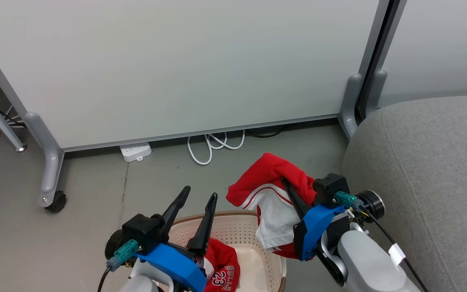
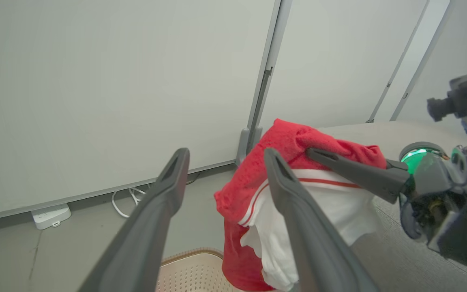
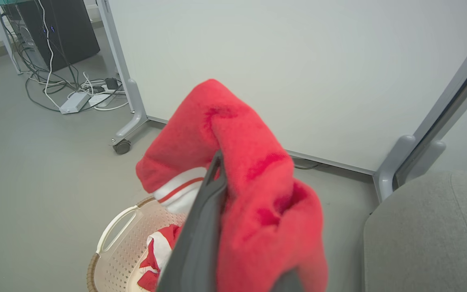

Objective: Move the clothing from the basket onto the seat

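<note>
A pale partition panel [image 1: 176,61] stood upright on the grey floor [image 1: 87,227], carried on grey metal feet; the left foot [image 1: 49,162] ended in a black caster [image 1: 57,201]. Just under the panel's lower edge lay a white power strip [image 1: 136,151], and near it a looped white cable [image 1: 213,144]. A second panel [image 1: 440,44] stood to the right, across a dark gap. In the right wrist view a dark cabinet [image 3: 61,28] stood well apart, with tangled cables [image 3: 51,77] on the floor beside it
</note>
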{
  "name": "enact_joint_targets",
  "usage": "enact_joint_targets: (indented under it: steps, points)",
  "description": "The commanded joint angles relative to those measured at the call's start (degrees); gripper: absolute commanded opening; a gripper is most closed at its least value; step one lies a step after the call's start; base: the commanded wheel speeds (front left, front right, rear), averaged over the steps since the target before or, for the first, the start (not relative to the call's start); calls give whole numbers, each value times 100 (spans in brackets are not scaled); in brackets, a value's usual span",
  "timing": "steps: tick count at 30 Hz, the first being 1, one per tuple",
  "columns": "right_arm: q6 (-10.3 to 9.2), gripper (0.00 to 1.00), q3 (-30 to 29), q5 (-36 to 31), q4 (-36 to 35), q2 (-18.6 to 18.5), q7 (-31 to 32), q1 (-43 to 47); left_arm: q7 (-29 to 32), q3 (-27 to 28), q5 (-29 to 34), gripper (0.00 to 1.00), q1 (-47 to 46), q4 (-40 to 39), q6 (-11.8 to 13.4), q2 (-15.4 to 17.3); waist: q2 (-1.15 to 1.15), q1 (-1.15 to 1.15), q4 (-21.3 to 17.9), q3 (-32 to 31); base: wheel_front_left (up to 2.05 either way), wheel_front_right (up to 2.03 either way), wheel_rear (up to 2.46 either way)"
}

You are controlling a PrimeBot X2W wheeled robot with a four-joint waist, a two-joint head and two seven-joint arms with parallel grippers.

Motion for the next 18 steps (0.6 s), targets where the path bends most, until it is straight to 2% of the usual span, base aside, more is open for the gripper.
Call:
enact_joint_targets:
  steps: [1, 12, 18]
  points:
    - [-4, 0, -21, -37, -49, -11, -3, 71, -19, 120, 79, 100, 149, -25, -47, -32, 0, 0, 13, 1, 0, 0, 0]
    - [-4, 0, -28, -58, -114, -11, 47, 141, -19, 608, 539, 100, 431, 188, -365, -328, 0, 0, 65, -16, 0, 0, 0]
    - [-4, 0, -8, -39, -160, -11, 59, 161, -19, 813, 711, 100, 467, 249, -455, -400, 0, 0, -1, 4, 0, 0, 0]
